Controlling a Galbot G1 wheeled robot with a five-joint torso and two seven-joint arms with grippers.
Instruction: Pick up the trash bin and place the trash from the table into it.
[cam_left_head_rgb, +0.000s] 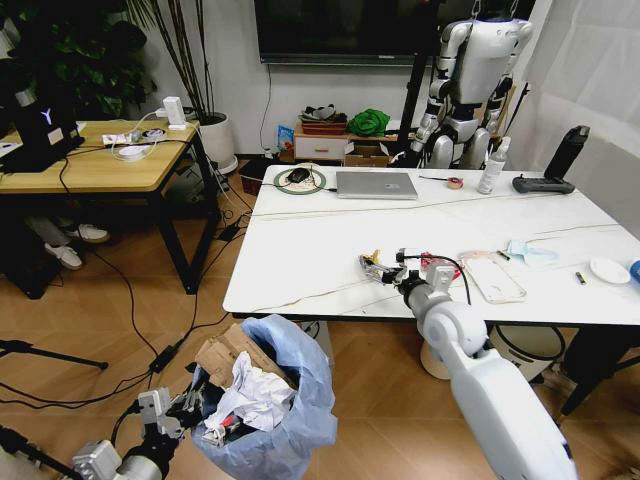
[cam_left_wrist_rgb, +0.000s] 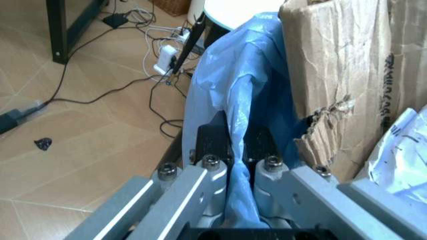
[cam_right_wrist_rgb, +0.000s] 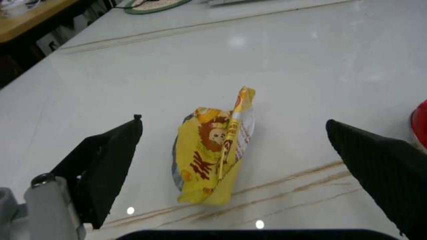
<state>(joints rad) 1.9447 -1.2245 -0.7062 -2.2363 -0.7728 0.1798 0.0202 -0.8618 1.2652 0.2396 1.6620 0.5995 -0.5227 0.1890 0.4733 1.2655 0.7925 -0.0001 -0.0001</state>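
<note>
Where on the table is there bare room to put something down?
The table's middle is bare, from the laptop down to the yellow wrapper. Free too: left of the yellow wrapper. Crowded: the near right, where the open right gripper stands over that wrapper beside the clear tray and mask.

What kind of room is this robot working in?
Probably an office or robotics lab: a white marble-look table with a silver laptop, a wooden desk with electronics, and a humanoid robot standing by the wall.
</note>
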